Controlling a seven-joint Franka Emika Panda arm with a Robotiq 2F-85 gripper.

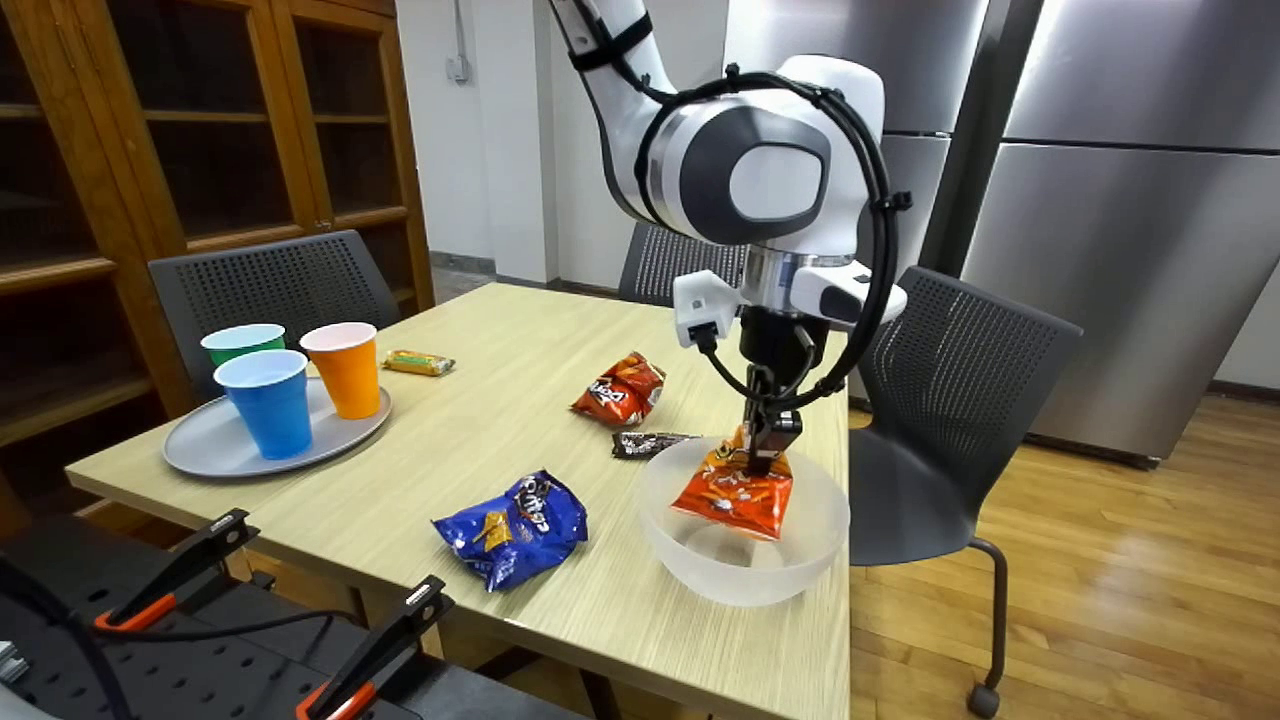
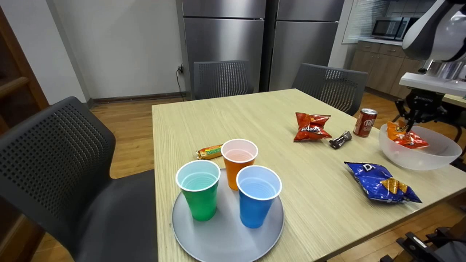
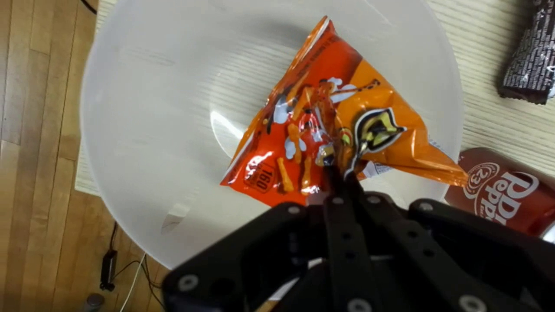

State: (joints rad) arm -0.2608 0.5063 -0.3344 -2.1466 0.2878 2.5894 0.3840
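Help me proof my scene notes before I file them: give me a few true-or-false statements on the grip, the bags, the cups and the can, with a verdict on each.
1. The gripper is shut on an orange-and-red snack bag. True.
2. The blue bag lies inside the bowl. False: the blue bag lies on the table, beside the bowl.
3. Only two cups stand on the gray plate. False: three stand on the gray plate, a green cup, an orange cup and a blue cup.
4. The soda can stands upright on the table. True.
5. The red bag and the blue bag lie apart from each other. True.
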